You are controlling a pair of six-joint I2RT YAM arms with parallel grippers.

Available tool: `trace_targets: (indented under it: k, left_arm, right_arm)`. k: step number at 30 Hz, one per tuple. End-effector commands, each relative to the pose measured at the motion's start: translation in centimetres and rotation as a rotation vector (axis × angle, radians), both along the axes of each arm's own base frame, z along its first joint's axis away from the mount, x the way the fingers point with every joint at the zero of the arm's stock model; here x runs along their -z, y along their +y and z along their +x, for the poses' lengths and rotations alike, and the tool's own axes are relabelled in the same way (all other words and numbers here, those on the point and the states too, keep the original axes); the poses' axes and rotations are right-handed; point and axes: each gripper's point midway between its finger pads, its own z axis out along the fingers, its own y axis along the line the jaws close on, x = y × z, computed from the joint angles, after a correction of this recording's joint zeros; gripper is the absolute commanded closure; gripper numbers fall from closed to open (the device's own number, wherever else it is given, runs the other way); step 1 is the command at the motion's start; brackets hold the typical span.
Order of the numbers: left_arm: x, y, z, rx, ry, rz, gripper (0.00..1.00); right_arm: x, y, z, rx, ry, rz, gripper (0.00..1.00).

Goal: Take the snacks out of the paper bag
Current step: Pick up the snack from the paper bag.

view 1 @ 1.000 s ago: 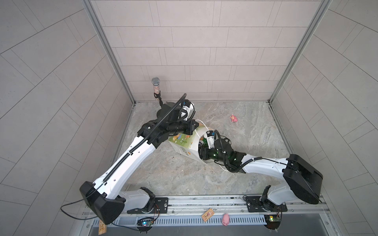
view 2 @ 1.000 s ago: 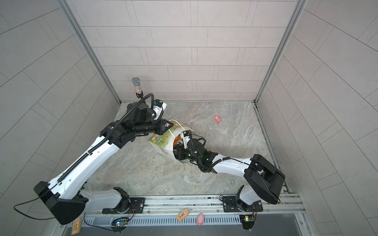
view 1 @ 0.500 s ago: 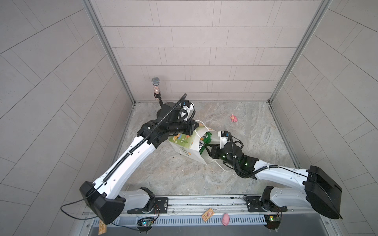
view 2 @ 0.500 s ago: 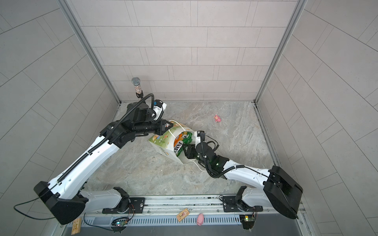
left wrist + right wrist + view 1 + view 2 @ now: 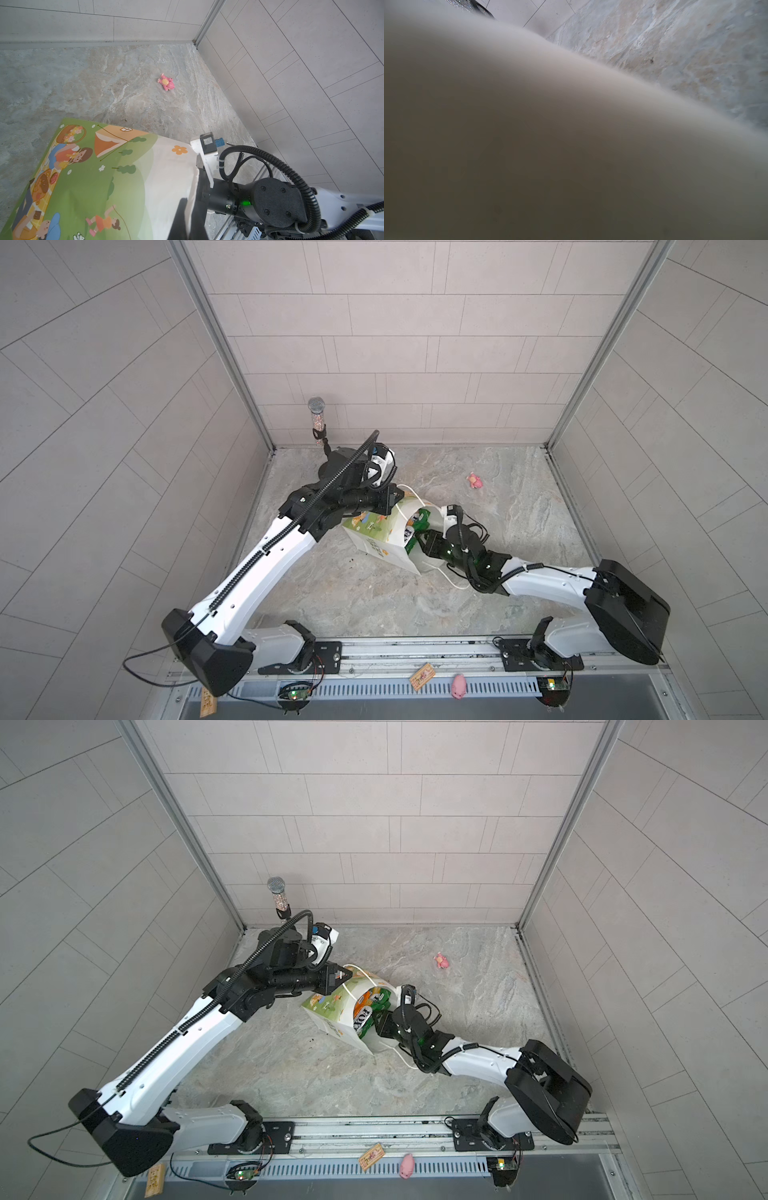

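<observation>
Our left arm [image 5: 266, 568] climbs from its base at the near edge of the bench [image 5: 374, 605], its elbow jutting out past the near left corner. It slants up toward the far left corner, where our left wrist [image 5: 353, 497] bends in toward the middle of the bench. Our left claw [image 5: 388, 501] is pinched tight on the upper rim of the paper bag [image 5: 382, 549]. Our right arm [image 5: 544, 580] folds back at its elbow by the near right corner and runs low across the bench toward the middle, with the right wrist [image 5: 461, 549] nearly level. Our right claw [image 5: 381, 1025] sits at the bag's mouth. We cannot tell how its jaws stand.
</observation>
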Motion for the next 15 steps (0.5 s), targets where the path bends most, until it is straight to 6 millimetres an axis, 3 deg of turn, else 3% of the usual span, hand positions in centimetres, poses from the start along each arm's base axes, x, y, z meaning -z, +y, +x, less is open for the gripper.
trace_targets:
  k: [1, 2, 3, 9, 11, 13, 15]
  left_arm:
    - [-2.2, 0.1, -0.1, -0.002, -0.048, -0.034, 1.0]
    - [-2.1, 0.1, -0.1, -0.003, -0.045, -0.032, 1.0]
    - [-2.1, 0.2, -0.1, -0.004, -0.048, -0.032, 1.0]
    - [-2.2, 0.2, -0.2, -0.002, -0.052, -0.034, 1.0]
    - [-2.1, 0.2, -0.2, -0.005, -0.049, -0.032, 1.0]
    - [-2.0, 0.2, -0.2, -0.005, -0.051, -0.032, 1.0]
    - [-1.9, 0.2, -0.1, -0.008, -0.049, -0.032, 1.0]
  right_arm:
    - [-0.6, 1.2, 0.4, -0.016, 0.006, 0.066, 0.64]
    - [-0.3, 1.3, 0.4, -0.022, 0.013, 0.071, 0.65]
    - [-1.3, 2.0, 0.9, -0.028, 0.001, 0.09, 0.66]
    - [-0.8, 2.7, 1.1, -0.045, 0.008, 0.106, 0.76]
    - [-0.9, 3.0, 1.1, -0.056, 0.007, 0.108, 0.83]
    - [-1.3, 3.1, 1.0, -0.07, 0.004, 0.106, 0.97]
    - [-1.8, 2.9, 0.8, -0.074, 0.0, 0.094, 1.0]
